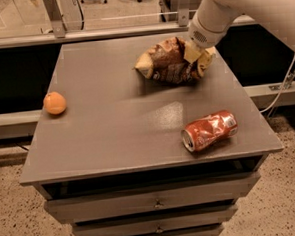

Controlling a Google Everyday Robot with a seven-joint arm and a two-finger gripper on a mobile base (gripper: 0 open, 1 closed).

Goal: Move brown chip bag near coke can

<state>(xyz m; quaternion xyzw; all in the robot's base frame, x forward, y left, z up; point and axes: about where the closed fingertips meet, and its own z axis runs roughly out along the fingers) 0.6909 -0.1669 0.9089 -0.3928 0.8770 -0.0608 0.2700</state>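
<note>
Arm [240,4] cut off at top right, reaching down-left, gripper [197,54] at right end of brown chip bag [164,65], jaws clenched on it, tips partly hidden, bag at far side of tabletop [113,132], coke can [209,130] well apart, front right.

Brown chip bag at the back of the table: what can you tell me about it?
The brown chip bag is crinkled, shiny dark-brown foil with pale tan ends and pale markings. It sits lengthwise across the table's far right part. The gripper clamps its right end; whether it rests on the table is unclear.
</note>
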